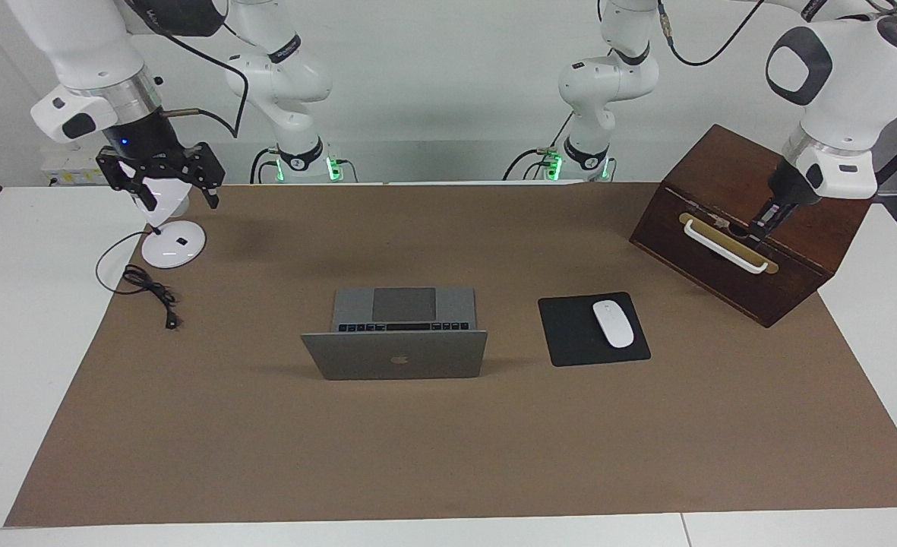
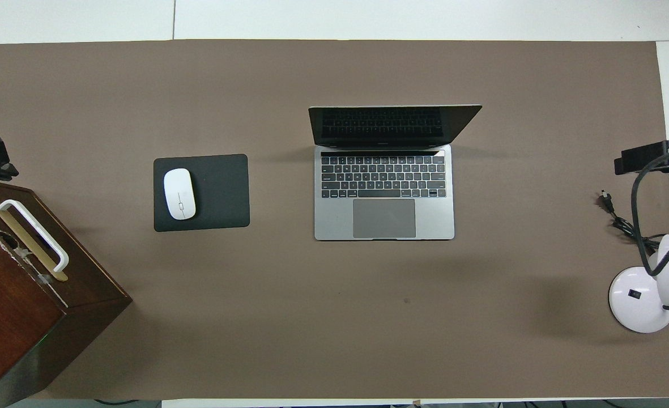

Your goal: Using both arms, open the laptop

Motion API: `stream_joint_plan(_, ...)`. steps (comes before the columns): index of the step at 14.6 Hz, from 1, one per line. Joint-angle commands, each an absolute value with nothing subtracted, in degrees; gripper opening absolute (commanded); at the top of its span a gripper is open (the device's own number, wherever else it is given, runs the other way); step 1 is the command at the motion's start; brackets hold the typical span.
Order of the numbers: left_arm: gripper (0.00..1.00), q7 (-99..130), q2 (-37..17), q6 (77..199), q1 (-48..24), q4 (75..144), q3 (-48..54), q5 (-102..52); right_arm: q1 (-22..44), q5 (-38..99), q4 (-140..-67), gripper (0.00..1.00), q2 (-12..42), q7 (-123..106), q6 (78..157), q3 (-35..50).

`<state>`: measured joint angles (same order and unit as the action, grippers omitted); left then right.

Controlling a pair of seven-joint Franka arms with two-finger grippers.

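Well apart from both jaws—right spread wide, left's state unclear—the laptop [image 1: 395, 334] stands open mid-table.

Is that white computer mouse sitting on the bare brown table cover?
No, the white oval computer mouse lies on the black square mouse pad.

One laptop [image 1: 395, 346], one mouse [image 1: 613, 324], one lamp [image 1: 167, 220], two arms [image 1: 828, 68]

Two white jointed arms [image 1: 281, 68] with dark grey patches, silver wrist rings, black cables, black banded labels; green lights at bases; black linked left tool [image 1: 765, 222] and right tool [image 1: 161, 173]
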<state>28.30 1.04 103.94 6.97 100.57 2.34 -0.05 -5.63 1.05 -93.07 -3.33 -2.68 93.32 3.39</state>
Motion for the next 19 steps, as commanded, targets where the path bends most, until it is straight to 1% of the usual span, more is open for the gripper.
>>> stream_joint_plan(1,1.00,28.3,2.4,108.8,6.5,104.3,2.3,1.1,-6.3,0.6,-94.3,1.00,-4.6,-1.8,93.1,4.1)
stream_joint_plan(3,1.00,28.3,2.7,112.8,6.5,106.1,2.4,0.9,-6.3,0.5,-94.3,1.00,-4.6,-1.8,93.3,4.1)
stream_joint_plan(10,1.00,27.7,4.0,111.6,5.8,107.0,2.9,1.0,-6.4,0.5,-94.4,1.00,-4.6,-1.9,92.8,4.1)
stream_joint_plan(12,1.00,27.3,3.2,106.2,5.7,102.5,3.8,1.0,-6.4,0.4,-94.3,1.00,-4.6,-1.9,91.7,4.2)
stream_joint_plan(15,1.00,21.9,4.1,100.7,4.8,100.2,3.8,1.2,-6.4,0.5,-94.4,1.00,-4.7,-1.9,90.6,4.1)
stream_joint_plan(17,1.00,20.9,4.1,98.2,1.8,98.8,3.1,1.1,-6.4,0.5,-94.4,1.00,-4.7,-1.8,90.5,4.2)
stream_joint_plan(19,1.00,20.7,4.3,95.0,1.7,96.4,3.0,1.0,-6.4,0.5,-94.5,1.00,-4.7,-1.8,90.5,4.1)
